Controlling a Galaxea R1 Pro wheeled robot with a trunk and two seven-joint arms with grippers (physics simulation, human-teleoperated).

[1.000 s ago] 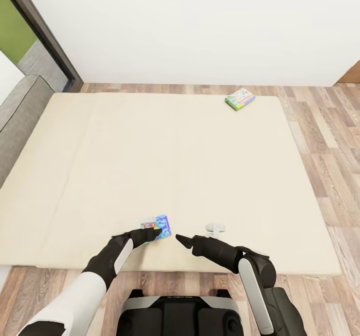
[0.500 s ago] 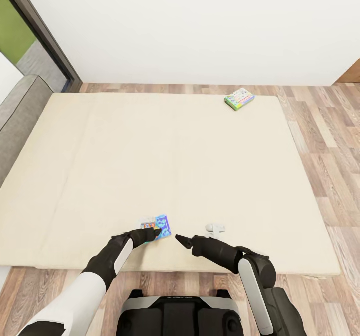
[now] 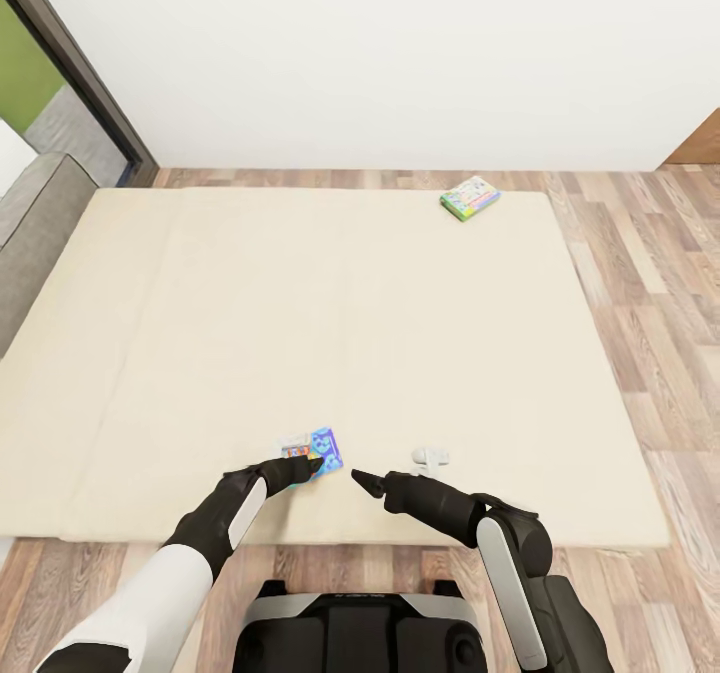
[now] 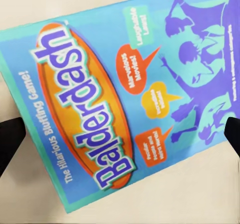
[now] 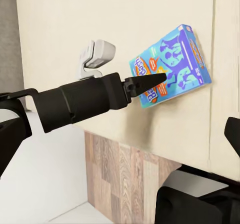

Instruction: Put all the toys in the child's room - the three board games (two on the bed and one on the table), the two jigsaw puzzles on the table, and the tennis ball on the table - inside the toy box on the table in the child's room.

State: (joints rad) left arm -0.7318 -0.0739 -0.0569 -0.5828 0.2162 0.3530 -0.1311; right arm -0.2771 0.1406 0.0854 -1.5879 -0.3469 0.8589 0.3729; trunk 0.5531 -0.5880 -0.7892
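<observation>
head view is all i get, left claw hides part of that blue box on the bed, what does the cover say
observer: the left wrist view reads the blue board game cover: Balderdash, The Hilarious Bluffing Game.
operator: left claw gripping it?
observer: the left claw has its fingers wide apart, one at each side of the box; I can't tell whether they press it.
operator: and the right claw
observer: in the right wrist view the right claw has its fingers wide apart, gripping nothing.
</observation>
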